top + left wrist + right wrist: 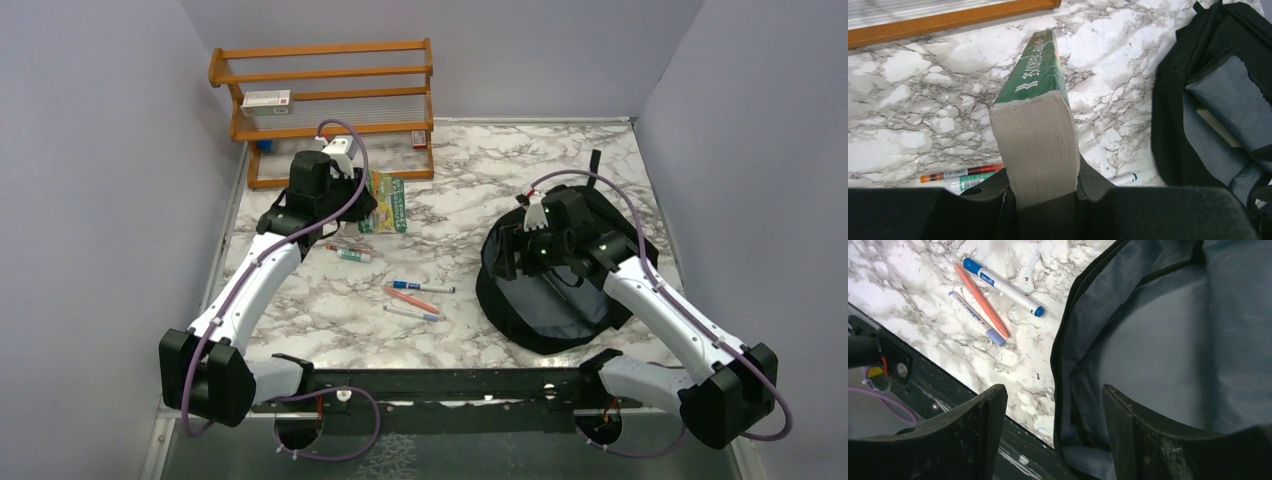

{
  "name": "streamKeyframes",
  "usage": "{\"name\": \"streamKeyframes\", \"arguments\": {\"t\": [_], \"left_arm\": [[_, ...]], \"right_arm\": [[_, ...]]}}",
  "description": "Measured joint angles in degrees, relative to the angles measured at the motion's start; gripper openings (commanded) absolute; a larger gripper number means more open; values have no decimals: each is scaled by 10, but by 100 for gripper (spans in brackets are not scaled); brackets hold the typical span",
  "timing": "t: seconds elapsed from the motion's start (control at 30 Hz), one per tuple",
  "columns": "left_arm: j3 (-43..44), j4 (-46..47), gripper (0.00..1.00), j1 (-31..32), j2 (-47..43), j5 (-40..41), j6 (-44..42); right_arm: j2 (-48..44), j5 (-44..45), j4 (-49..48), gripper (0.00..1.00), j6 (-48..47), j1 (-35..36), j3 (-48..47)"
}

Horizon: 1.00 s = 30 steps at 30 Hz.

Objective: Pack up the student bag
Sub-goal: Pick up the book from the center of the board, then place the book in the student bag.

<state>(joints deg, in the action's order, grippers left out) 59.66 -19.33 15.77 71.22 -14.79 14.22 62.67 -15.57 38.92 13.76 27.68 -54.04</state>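
Currently: marble table (pixel 470 165), plain grey walls (pixel 100 150), wooden rack (pixel 330 100) at rear. At right lies the open student bag (pixel 560 325); right gripper (pixel 1054 432) spread above its rim; left gripper (pixel 1044 187) pinches green book (pixel 1038 130).

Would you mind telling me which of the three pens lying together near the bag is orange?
The middle pen of the three: slim and orange all along, lying between the white marker with blue ends and the pale blue-tipped pen.
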Motion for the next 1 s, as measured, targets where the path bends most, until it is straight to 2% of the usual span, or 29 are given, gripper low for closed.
{"name": "streamKeyframes", "arguments": {"t": [0.2,0.5,0.63,0.73,1.0], "left_arm": [[0,0,0,1,-19,42,12],[0,-1,0,1,-23,54,19],[0,-1,0,1,-31,55,22],[0,-1,0,1,-38,57,24],[0,-1,0,1,-41,59,25]], "right_arm": [[58,-22,-97,63,58,0,51],[192,-19,-211,17,61,24,48],[240,-6,-228,3,54,29,26],[273,1,-235,1,47,30,-13],[376,21,-247,3,1,30,-163]]}}
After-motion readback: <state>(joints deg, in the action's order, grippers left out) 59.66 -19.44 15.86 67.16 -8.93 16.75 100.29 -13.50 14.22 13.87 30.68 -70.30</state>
